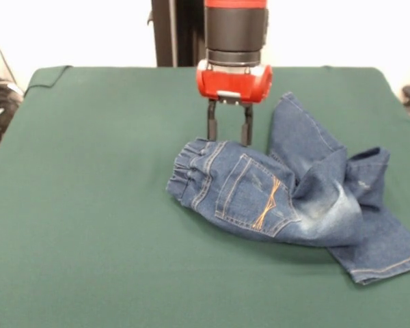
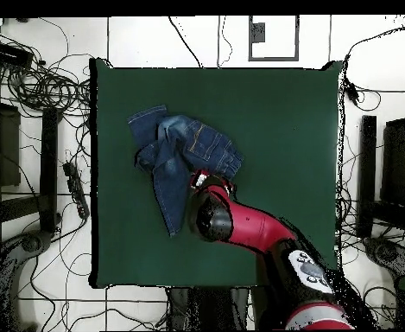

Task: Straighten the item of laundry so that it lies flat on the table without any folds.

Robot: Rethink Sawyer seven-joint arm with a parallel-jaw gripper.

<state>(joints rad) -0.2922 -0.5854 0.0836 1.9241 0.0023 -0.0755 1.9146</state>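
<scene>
Nearest the bottom of the front view lies bare dark green felt-covered table (image 1: 89, 260); above it, right of centre, sits the small pair of blue denim jeans with tan stitching (image 1: 273, 198), crumpled, not flat. Its elastic waistband faces the left of the frame, a back pocket is turned up, and the legs bunch and cross toward the right — one cuff reaching the lower right, another leg folded up toward the upper right. So the garment's long axis runs roughly left to right, slightly downward. Just behind the waistband end, the red and black gripper (image 1: 228, 123) hangs with its two dark fingers (image 1: 211, 121) apart, tips close over the cloth's upper rim; whether they touch is unclear. The jeans thus lie below and to the right of the gripper in this frame. The arm comes straight down from the top edge, wrist vertical — overhead it reaches in from the lower right.
</scene>
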